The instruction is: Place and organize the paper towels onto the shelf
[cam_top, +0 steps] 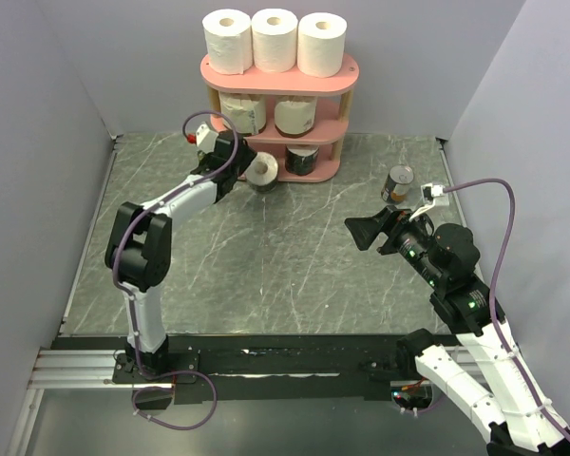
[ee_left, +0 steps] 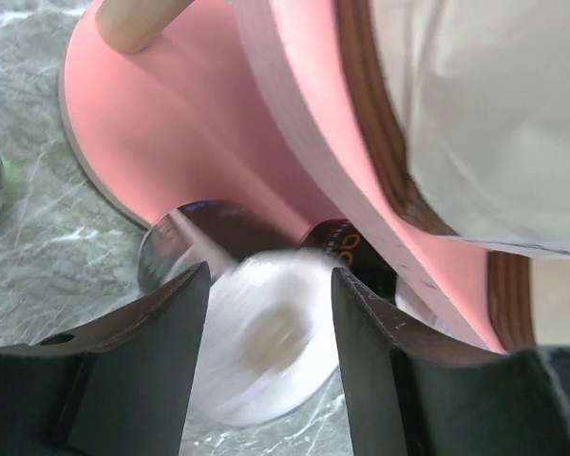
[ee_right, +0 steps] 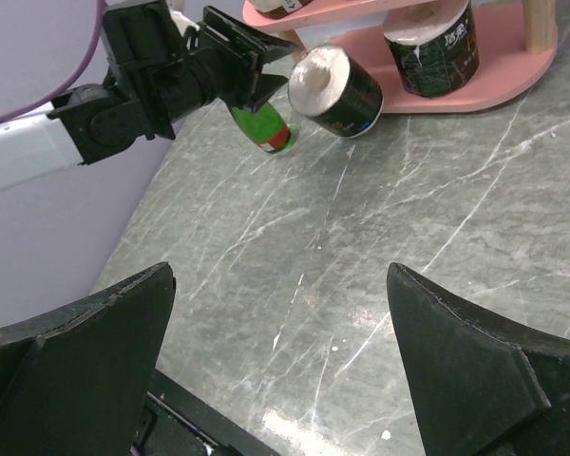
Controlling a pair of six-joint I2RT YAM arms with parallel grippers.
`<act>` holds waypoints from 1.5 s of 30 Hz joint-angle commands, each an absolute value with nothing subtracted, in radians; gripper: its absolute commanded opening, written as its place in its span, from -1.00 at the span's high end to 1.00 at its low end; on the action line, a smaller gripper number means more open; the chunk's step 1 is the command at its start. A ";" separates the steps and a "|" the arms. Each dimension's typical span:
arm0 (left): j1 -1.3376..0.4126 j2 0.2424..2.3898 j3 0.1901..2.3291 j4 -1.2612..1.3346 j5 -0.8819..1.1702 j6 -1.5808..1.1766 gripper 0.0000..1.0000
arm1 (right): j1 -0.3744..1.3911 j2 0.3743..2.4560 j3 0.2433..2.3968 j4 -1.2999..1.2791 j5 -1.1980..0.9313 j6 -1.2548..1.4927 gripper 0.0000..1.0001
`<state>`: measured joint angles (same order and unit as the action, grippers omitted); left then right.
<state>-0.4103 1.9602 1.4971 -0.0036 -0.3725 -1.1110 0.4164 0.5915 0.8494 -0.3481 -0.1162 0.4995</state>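
Note:
The pink shelf [cam_top: 350,72] stands at the back of the table. Three white paper towels [cam_top: 275,40] sit on its top board and two cream ones [cam_top: 294,116] on the middle board. A dark-banded roll [cam_top: 303,160] stands upright on the bottom board [ee_right: 499,81]. Another dark-banded roll [cam_top: 262,171] lies tilted on its side just past the tips of my left gripper [cam_top: 243,174]. In the left wrist view this roll [ee_left: 266,347] is blurred, its white end facing me between the spread fingers of the open gripper [ee_left: 271,275]. My right gripper [cam_top: 363,231] hangs wide open over bare table [ee_right: 280,271].
A small metal can [cam_top: 397,182] stands at the right, just beyond my right gripper. A green glass bottle [ee_right: 262,128] lies on the table under my left gripper, left of the shelf's bottom board [ee_left: 190,123]. Purple walls close in both sides.

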 commanded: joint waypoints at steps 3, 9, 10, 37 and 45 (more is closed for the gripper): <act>-0.411 1.875 1.467 0.084 -0.376 -1.049 -0.20 | 0.417 0.578 0.899 -0.345 -0.101 0.492 -0.99; -0.445 1.812 1.425 0.035 -0.399 -0.954 -0.27 | 0.420 0.577 0.891 -0.354 -0.097 0.491 -0.99; -0.449 1.801 1.413 0.013 -0.406 -0.936 -0.27 | 0.419 0.577 0.890 -0.353 -0.098 0.491 -0.99; -0.658 1.538 0.891 0.233 -0.156 0.558 -0.66 | 0.420 0.568 0.844 -0.328 -0.114 0.463 -0.99; -0.664 1.640 0.890 0.311 -0.186 0.653 -0.61 | 0.419 0.577 0.850 -0.325 -0.097 0.453 -0.99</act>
<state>-0.6590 1.6154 0.8875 0.2176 -0.1810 0.5701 0.4164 0.5781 0.8413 -0.3664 -0.1154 0.4732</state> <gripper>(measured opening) 0.817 0.994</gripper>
